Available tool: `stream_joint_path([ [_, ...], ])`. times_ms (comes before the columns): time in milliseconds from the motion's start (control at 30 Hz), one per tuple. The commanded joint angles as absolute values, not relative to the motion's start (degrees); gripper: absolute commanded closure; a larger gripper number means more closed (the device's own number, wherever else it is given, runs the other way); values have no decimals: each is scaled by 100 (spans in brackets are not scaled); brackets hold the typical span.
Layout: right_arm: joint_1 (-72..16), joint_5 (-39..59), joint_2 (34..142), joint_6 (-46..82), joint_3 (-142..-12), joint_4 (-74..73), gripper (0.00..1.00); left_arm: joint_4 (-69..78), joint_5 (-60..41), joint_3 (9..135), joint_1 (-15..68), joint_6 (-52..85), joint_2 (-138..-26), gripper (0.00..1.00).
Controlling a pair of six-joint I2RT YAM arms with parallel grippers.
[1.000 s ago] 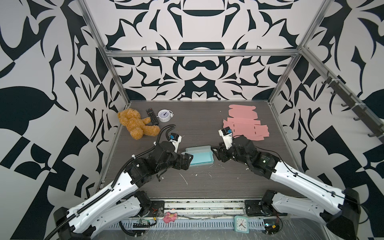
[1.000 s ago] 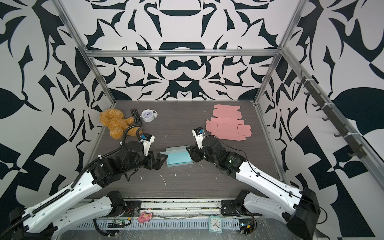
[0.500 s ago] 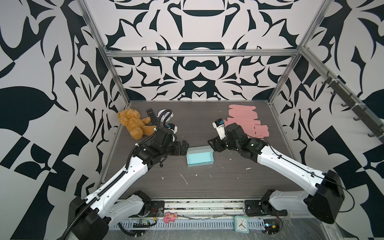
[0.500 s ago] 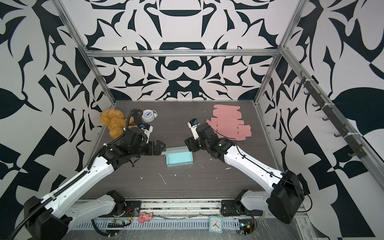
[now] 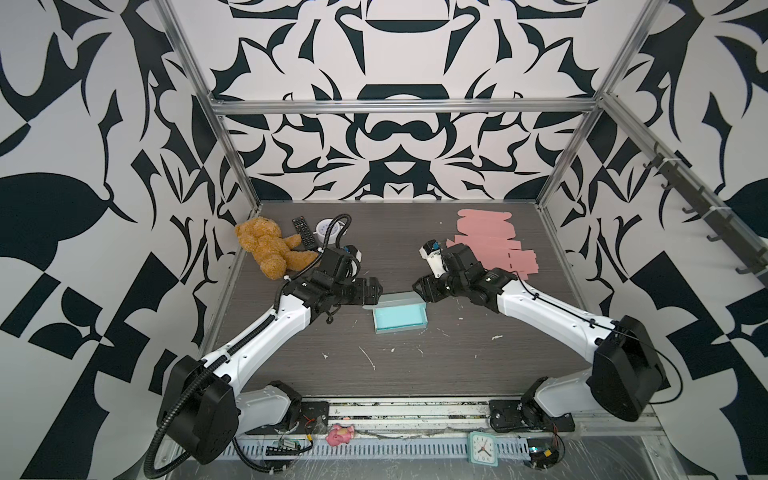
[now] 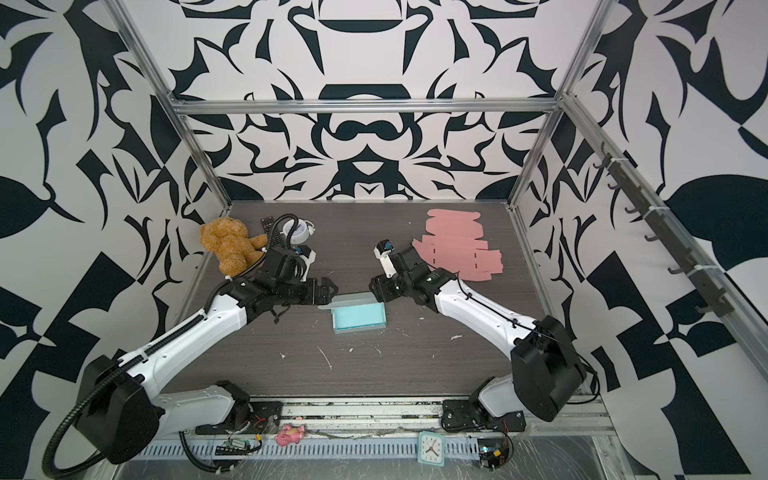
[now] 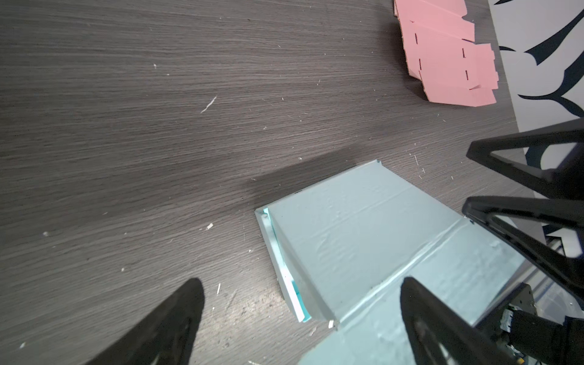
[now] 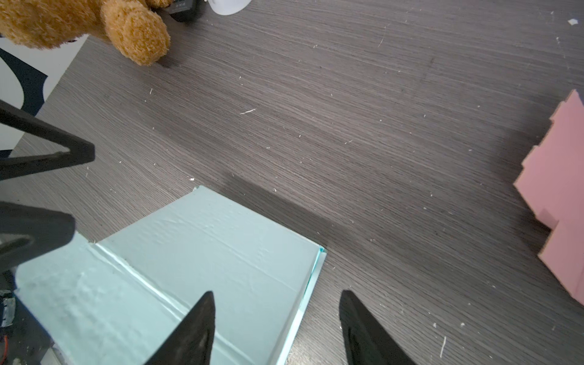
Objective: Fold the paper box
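Note:
The teal paper box lies mid-table, its bright inside facing up and a paler flap raised along its far edge. Each wrist view shows the pale outer face of the box. My left gripper is open at the flap's left end, one of the box's short ends lying between its fingers. Open too, my right gripper is at the flap's right end, one finger over the box and one over the table.
Flat pink box blanks lie at the back right. A teddy bear, a remote and a white round thing sit at the back left. Paper scraps dot the table.
Both grippers have moved from the box's two sides toward the back, to the ends of its far flap. The box still lies in the same place on the table.

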State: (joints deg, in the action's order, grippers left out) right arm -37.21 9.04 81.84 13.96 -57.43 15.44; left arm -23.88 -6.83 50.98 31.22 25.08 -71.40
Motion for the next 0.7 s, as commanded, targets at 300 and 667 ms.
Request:
stream_joint_path([
  [300,-3700,979,8170,1396,-5635,1277,36,-1931,-965,4844,3108,2435,-7258,2],
  [667,-3700,1002,8185,1453,-5442,1212,37,-1741,-1105,4548,3104,2557,-7491,4],
])
